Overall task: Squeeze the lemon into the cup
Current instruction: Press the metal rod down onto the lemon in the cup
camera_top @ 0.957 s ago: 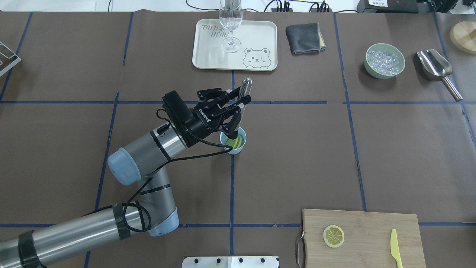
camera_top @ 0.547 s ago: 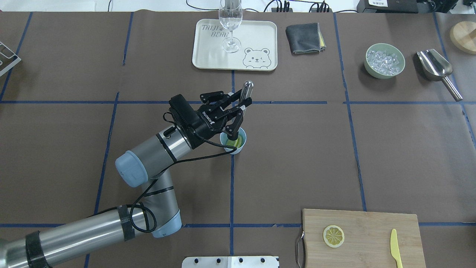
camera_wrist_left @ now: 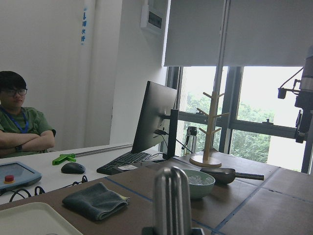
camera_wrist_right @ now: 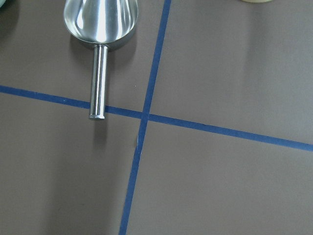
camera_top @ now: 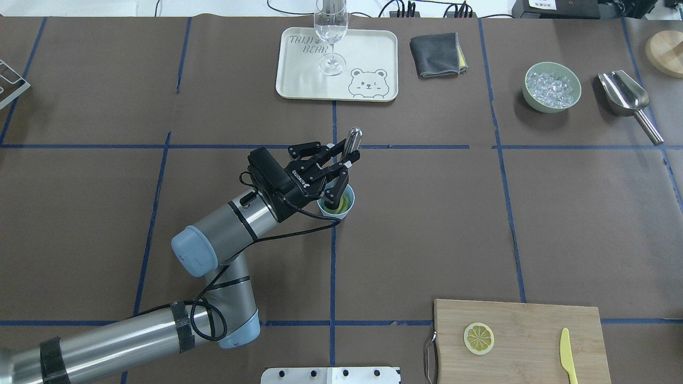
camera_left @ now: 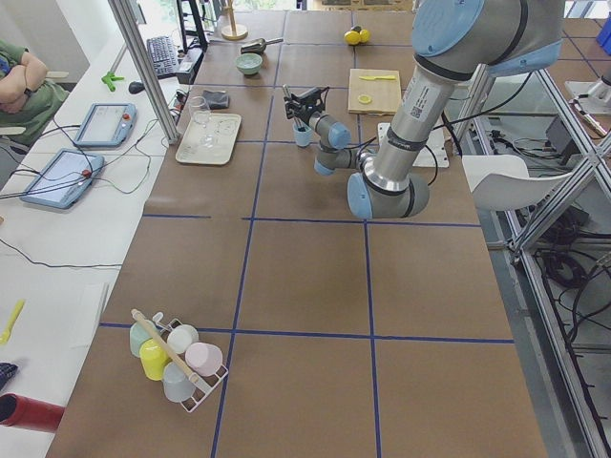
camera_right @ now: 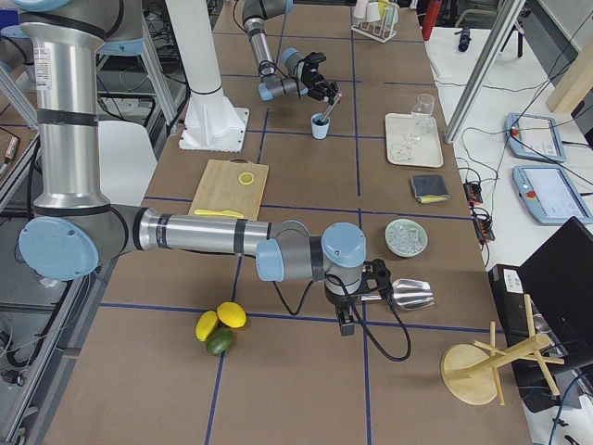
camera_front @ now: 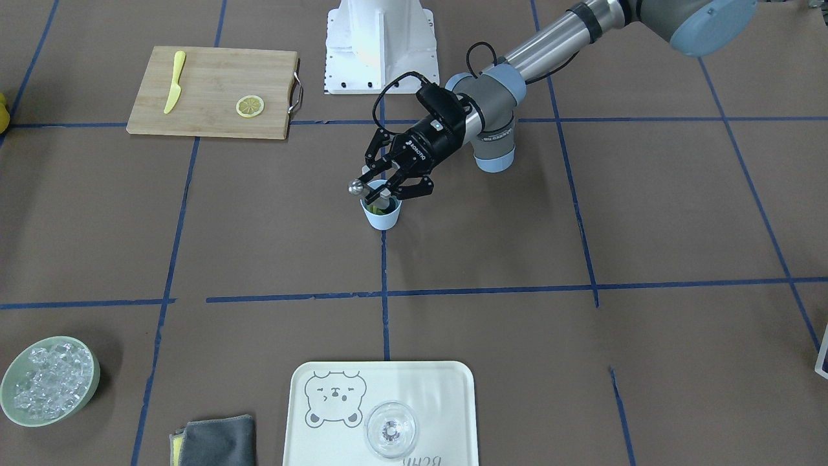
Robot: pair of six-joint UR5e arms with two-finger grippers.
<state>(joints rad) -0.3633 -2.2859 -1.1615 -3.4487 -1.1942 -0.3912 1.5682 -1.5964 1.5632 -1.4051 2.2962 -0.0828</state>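
The light-blue cup [camera_top: 338, 212] stands near the table's middle, with yellow-green lemon slices [camera_top: 345, 203] inside it. It also shows in the front-facing view [camera_front: 382, 218]. My left gripper [camera_top: 341, 173] is just above the cup's rim and is shut on a metal rod [camera_top: 352, 137], which is tilted with its lower end inside the cup on the lemon. The rod's rounded top shows at the bottom middle of the left wrist view [camera_wrist_left: 172, 200]. My right gripper [camera_right: 357, 311] shows in the exterior right view, beside a steel scoop [camera_right: 408, 295]. I cannot tell whether it is open or shut.
A bamboo board [camera_top: 533, 320] at the near right holds one lemon slice [camera_top: 478, 338] and a yellow knife [camera_top: 566, 354]. At the far side are a tray [camera_top: 368, 53] with a clear glass [camera_top: 332, 32], a grey cloth [camera_top: 435, 54], a bowl of ice [camera_top: 552, 86] and the scoop [camera_top: 627, 98].
My left gripper has come down towards the cup with the rod in it, and the rod's lower end has gone deeper into the cup. The cup has stayed in place.
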